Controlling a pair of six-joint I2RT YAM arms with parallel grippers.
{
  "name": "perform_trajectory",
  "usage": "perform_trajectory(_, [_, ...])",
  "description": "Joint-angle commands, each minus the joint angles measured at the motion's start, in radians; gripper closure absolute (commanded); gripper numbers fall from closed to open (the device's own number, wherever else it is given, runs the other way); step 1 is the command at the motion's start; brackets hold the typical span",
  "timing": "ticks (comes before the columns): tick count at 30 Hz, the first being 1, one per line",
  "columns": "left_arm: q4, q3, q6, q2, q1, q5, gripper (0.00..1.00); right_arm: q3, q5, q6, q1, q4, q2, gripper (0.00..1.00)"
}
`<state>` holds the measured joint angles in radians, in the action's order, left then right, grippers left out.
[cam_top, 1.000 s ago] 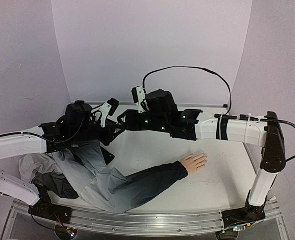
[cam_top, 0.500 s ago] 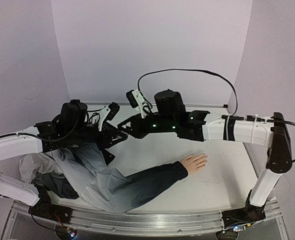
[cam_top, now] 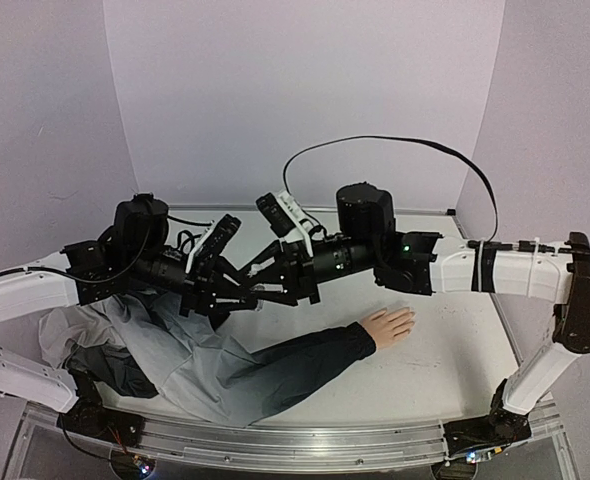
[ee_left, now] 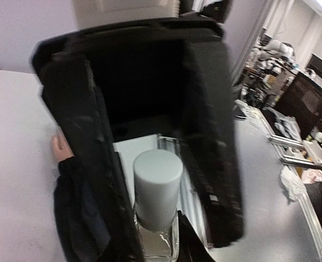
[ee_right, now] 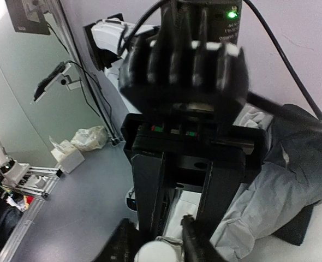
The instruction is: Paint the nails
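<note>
A small glass bottle (ee_left: 156, 243) with a white cap (ee_left: 157, 188) is held above the table by my left gripper (ee_left: 153, 251), which is shut on its glass body. My right gripper (ee_right: 158, 248) faces it, open, with one jaw on each side of the cap (ee_right: 158, 254) and thin gaps showing. From above the two grippers meet at mid-left, the left gripper (cam_top: 230, 290) and the right gripper (cam_top: 265, 285), and the bottle is hidden there. The pale mannequin hand (cam_top: 388, 325) lies palm down at the end of a dark sleeve (cam_top: 295, 360). Its nails are too small to make out.
A grey garment (cam_top: 165, 340) lies bunched on the white table (cam_top: 445, 360) at the left, under the left arm, with the sleeve running right from it. The purple back wall (cam_top: 305, 100) stands behind the table. The near rail (cam_top: 275, 440) runs along the front edge.
Both arms have moved. The right gripper has moved a little rightward, and the two grippers now meet over the garment's edge.
</note>
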<state>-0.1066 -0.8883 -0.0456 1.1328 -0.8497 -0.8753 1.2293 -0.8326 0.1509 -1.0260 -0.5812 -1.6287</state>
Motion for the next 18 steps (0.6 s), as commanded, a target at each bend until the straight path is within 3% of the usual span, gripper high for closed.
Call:
perform_trajectory(1, [0.121,-0.037,-0.014,-0.013,0.003,0.359,1.00,-0.021,0.279,0.072,-0.021,0.034,0.060,0.41])
perform_trajectory(3, [0.114,-0.007,-0.046,-0.028,-0.010,0.560,1.00,-0.013,0.431,0.117,-0.022,0.096,0.083,0.23])
perform_trajectory(6, [0.113,0.018,-0.073,-0.045,-0.030,0.765,1.00,0.012,0.666,0.231,-0.021,0.188,0.099,0.11])
perform_trajectory(10, [0.113,0.023,-0.062,-0.048,-0.032,0.860,1.00,0.037,0.775,0.346,-0.022,0.206,0.071,0.09])
perform_trajectory(18, [0.113,0.012,-0.050,-0.040,-0.036,0.865,1.00,0.211,0.833,0.386,-0.036,0.233,-0.069,0.16])
